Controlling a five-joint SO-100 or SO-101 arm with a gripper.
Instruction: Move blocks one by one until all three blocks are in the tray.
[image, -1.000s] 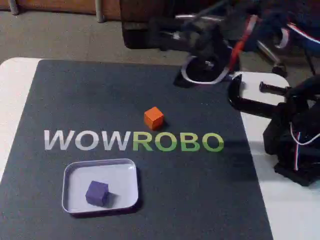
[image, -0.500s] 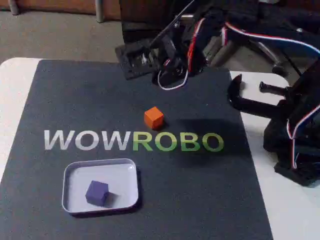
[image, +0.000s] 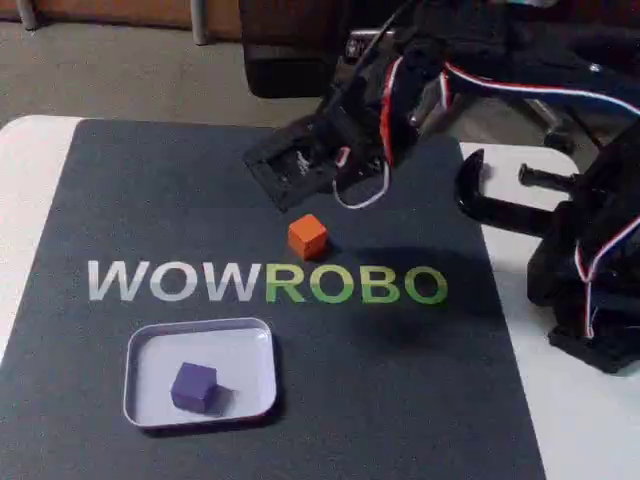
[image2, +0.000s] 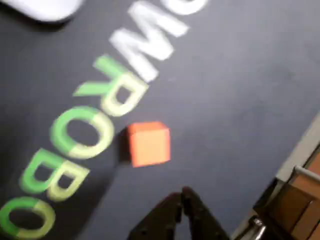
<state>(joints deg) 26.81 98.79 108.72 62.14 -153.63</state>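
The orange block (image: 308, 236) sits alone on the dark mat just above the "WOWROBO" lettering. A purple block (image: 194, 386) lies inside the tray (image: 262, 340) at the front left. My gripper (image: 291, 192) hovers low over the mat, just behind the orange block, not touching it. In the wrist view the orange block (image2: 148, 144) lies a short way ahead of my gripper (image2: 182, 196), whose black fingers meet at their tips with nothing between them. A blurred corner of the tray (image2: 42, 7) shows at the top left.
A black clamp (image: 500, 205) and the arm's base (image: 590, 290) stand on the white table at the right edge of the mat (image: 420, 400). Furniture legs and floor lie behind the table.
The arm has swung from the back right forward and down to the left, and its gripper now hangs close behind the orange block. Both blocks and the tray have stayed put.
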